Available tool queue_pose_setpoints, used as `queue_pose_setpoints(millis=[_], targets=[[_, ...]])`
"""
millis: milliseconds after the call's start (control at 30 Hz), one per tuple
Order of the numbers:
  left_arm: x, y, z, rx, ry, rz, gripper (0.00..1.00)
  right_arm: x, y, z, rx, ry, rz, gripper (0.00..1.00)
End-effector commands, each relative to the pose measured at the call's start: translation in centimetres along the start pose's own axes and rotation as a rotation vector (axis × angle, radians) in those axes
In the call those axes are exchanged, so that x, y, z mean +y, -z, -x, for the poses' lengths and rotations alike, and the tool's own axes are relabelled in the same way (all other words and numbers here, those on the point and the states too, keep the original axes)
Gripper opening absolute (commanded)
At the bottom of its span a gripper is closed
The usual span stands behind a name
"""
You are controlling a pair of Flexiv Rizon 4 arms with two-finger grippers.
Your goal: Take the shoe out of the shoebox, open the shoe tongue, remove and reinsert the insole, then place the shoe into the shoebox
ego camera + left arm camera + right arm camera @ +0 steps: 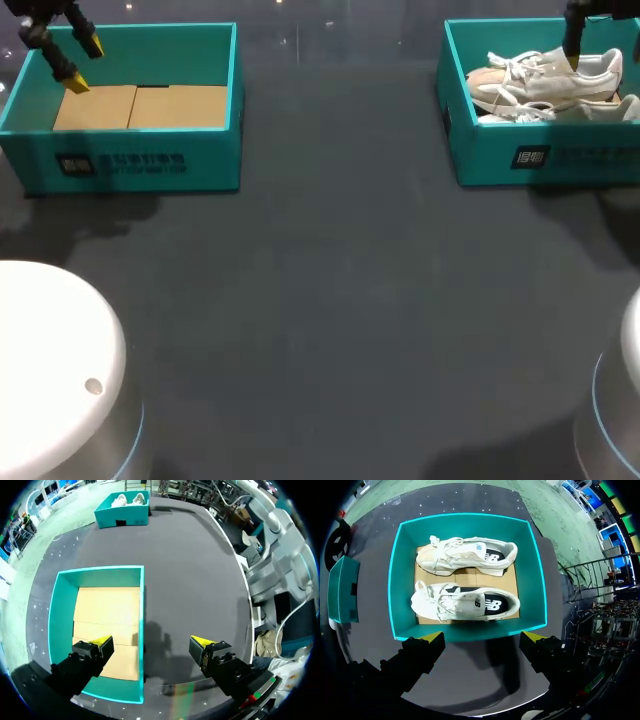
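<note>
Shoes (465, 602), two white ones, lay side by side on their soles inside the teal shoebox (395, 580) at the right of the dark surface (330, 300). My right hand (483, 637) hung above the box's near wall, fingers spread wide and clear of both shoes. My left hand (151, 641), also spread, hovered over the second teal box (130, 160), which was lined with cardboard (107, 610); one finger seemed to be past its wall.

Robotics lab: robot bases (50, 370) flank a dark table (330, 300).
</note>
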State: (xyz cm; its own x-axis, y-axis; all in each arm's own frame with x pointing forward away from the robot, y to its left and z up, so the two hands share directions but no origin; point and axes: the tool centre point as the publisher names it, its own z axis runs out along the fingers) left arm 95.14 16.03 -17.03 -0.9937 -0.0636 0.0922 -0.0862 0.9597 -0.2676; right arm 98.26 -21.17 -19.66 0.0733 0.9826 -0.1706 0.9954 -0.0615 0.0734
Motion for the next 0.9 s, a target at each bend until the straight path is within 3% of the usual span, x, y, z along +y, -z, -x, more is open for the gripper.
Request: queue_pose_setpoints(millis=[33, 433, 900], targets=[[0.7, 1.0, 0.2, -0.183, 0.701, 0.124, 1.0, -1.1, -0.1, -0.1, 0.01, -0.015, -0.004, 1.0], [4.5, 1.1, 1.9, -0.245, 0.975, 0.207, 1.0, -2.6, -0.6, -0.3, 0.024, -0.057, -0.107, 1.0], [6.5, 1.5, 3.8, -0.255, 1.158, 0.18, 1.0, -2.6, -0.6, -0.3, 0.024, -0.057, -0.107, 1.0]])
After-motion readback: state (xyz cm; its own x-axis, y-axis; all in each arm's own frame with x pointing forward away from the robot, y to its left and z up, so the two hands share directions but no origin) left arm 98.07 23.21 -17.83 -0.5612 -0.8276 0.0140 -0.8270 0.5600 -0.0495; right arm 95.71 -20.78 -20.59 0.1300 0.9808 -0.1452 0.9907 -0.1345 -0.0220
